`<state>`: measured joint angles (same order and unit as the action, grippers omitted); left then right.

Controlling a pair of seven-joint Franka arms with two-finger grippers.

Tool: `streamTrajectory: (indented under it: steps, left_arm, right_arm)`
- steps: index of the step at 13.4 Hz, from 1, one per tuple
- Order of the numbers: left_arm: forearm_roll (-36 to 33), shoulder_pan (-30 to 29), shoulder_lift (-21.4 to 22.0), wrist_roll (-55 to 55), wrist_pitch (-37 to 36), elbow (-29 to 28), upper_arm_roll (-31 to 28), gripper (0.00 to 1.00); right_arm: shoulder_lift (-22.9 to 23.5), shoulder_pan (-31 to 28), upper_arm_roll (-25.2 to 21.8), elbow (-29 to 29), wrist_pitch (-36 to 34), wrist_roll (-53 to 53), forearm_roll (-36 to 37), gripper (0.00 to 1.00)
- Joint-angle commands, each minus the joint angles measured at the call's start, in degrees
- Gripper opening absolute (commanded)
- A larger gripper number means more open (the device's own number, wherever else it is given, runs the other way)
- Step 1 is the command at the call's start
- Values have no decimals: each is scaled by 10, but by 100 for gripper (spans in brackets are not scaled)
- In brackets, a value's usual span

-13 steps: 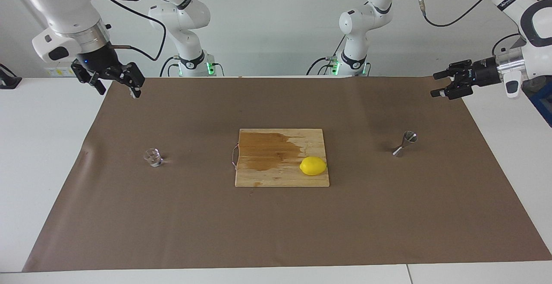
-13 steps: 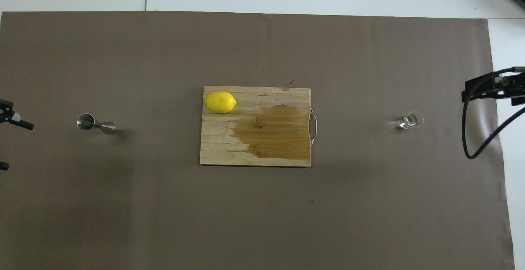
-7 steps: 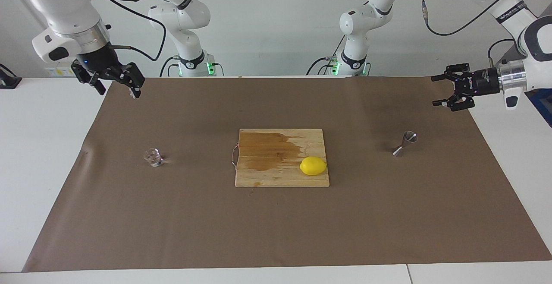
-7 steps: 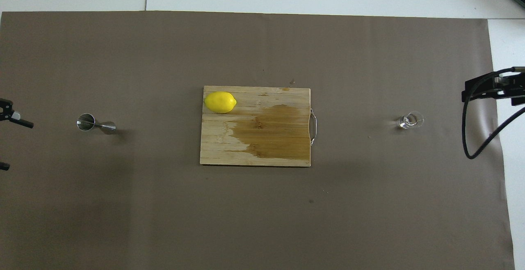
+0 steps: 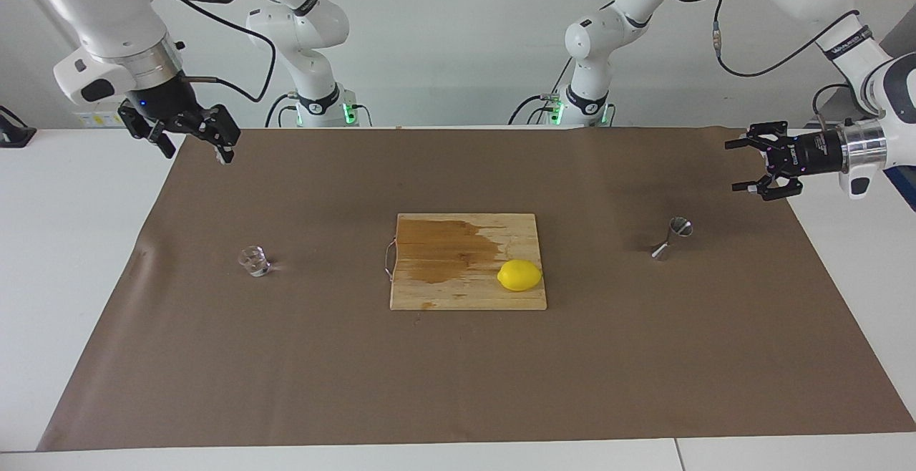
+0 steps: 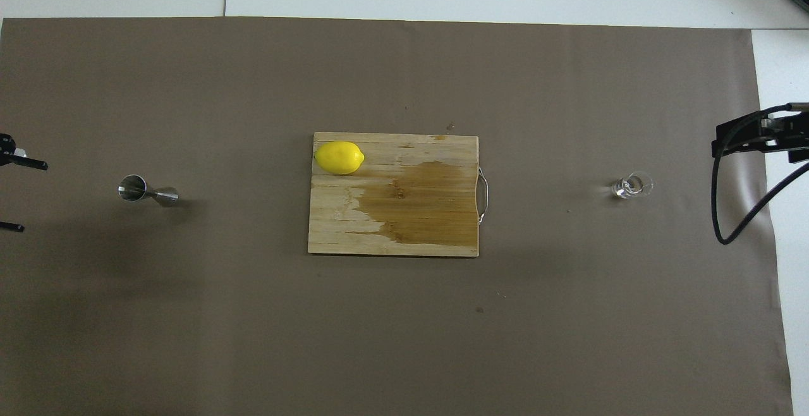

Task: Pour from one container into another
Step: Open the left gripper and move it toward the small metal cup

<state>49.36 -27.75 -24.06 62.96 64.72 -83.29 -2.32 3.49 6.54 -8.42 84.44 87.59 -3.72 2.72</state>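
Right gripper (image 5: 192, 143): you see it raised over the brown mat's corner near the robots, jaws apart, empty.
Left gripper (image 5: 744, 167): raised over the mat's edge at its own end, jaws apart, empty.
Jigger (image 5: 671, 238): upright on the mat, toward the left arm's end.
Glass cup (image 5: 254, 260): on the mat, toward the right arm's end.
Cutting board (image 5: 429, 292): mid-table, with a wet stain.
Lemon (image 5: 519, 275): on the board's corner farther from the robots.

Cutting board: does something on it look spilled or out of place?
Yes. The cutting board has a large dark wet-looking stain across the part nearer to the robots, as if liquid spilled there. The lemon sits at a corner, outside the stain. The glass cup and jigger stand upright on the brown mat.
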Motion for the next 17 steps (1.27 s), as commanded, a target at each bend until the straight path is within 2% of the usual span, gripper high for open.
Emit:
streamTrajectory:
  steps: [1,6,10,13,17]
  left_arm:
    - [40,-11,-20,15,29,5,9,100]
    - [71,-17,-31,-1,65,-35,8,100]
    - [75,-34,-26,-50,88,-92,12,100]
    - [81,-35,-38,-74,95,-102,14,100]
    - [92,-35,-41,-141,126,-158,24,100]
  right_arm:
    - [-1,1,0,2,-3,14,14,100]
    - [-1,1,0,4,-5,14,15,100]
    - [0,-1,0,6,-7,14,17,100]
    - [0,-1,0,6,-6,14,18,100]
    - [0,-1,0,6,-6,14,23,100]
